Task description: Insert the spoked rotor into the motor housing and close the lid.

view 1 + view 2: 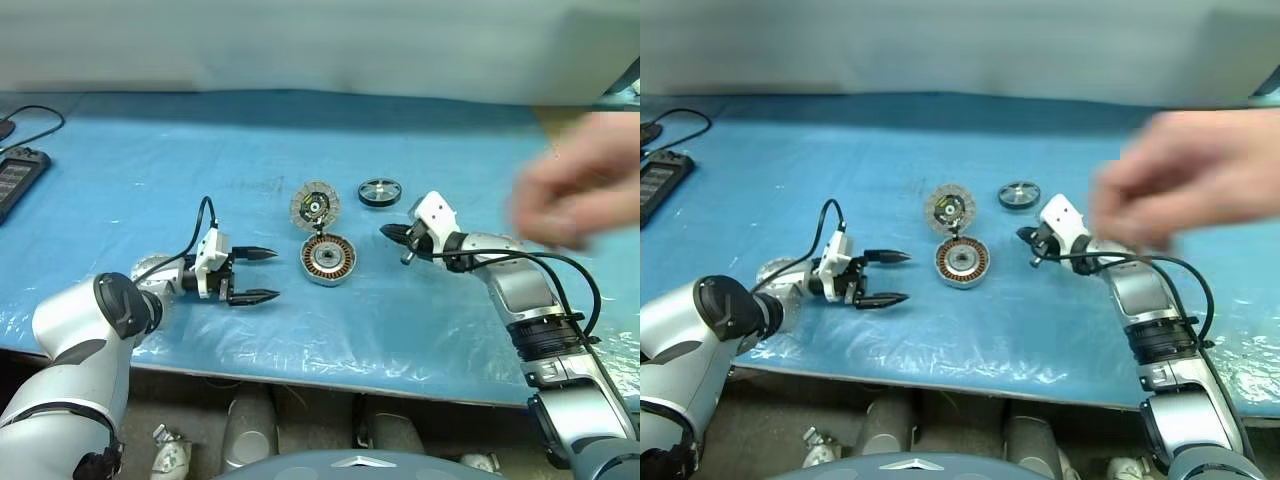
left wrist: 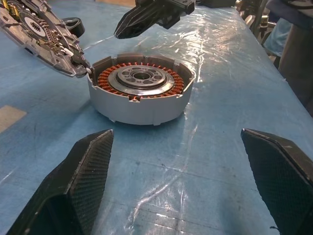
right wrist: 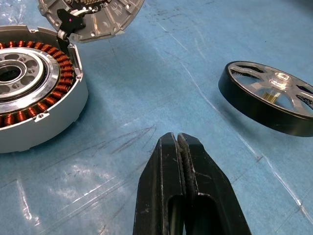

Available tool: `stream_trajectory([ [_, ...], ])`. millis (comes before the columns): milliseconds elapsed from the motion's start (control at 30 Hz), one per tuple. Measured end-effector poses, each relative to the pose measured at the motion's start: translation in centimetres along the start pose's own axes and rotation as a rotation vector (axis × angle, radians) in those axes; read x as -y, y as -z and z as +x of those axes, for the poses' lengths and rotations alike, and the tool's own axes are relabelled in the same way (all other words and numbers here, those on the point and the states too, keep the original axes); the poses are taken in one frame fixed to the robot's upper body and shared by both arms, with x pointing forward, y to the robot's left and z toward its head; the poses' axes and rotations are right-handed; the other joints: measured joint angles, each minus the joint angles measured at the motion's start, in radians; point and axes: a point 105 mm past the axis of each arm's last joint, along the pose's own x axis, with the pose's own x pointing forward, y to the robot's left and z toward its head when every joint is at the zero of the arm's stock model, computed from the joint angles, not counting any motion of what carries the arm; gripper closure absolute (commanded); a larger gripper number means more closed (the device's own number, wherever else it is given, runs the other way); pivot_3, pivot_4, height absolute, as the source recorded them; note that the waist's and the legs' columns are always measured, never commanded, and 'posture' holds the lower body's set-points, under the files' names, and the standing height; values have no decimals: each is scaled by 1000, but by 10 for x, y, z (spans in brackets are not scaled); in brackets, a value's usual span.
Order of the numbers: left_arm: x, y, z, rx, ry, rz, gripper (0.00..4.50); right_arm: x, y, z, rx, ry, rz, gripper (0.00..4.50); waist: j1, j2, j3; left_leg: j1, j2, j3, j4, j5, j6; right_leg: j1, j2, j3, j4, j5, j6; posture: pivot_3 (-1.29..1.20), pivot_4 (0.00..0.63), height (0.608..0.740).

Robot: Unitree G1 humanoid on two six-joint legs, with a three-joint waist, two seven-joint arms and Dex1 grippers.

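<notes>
- The motor housing (image 1: 329, 260), a grey metal cup ringed with copper windings, sits mid-worktop (image 1: 150, 170) on glossy blue film.
- The ribbed lid (image 1: 315, 205) stands tilted open at its far edge, still joined.
- The spoked rotor (image 1: 379, 192), black rim with silver spokes, lies flat beyond the right gripper (image 1: 388, 232), whose fingers are clenched and empty.
- The left gripper (image 1: 262, 274), fingers released wide, faces the housing.
- A person's blurred hand (image 1: 575, 190) hovers right.

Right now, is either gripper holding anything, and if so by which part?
Nothing is held. The left gripper is open and the right gripper is shut on nothing; the spoked rotor lies on the table.
</notes>
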Motion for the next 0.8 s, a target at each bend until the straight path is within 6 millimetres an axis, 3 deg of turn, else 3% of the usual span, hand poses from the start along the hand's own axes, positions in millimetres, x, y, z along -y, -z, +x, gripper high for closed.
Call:
stream_trajectory([
  [800, 3, 7, 2, -6, -15, -5, 98, -6, 0, 1, 10, -32, -2, 4477, 1, 0, 0, 0, 0, 0, 0, 0, 0, 0, 0, 0, 0, 0, -1, 0, 150, 740],
])
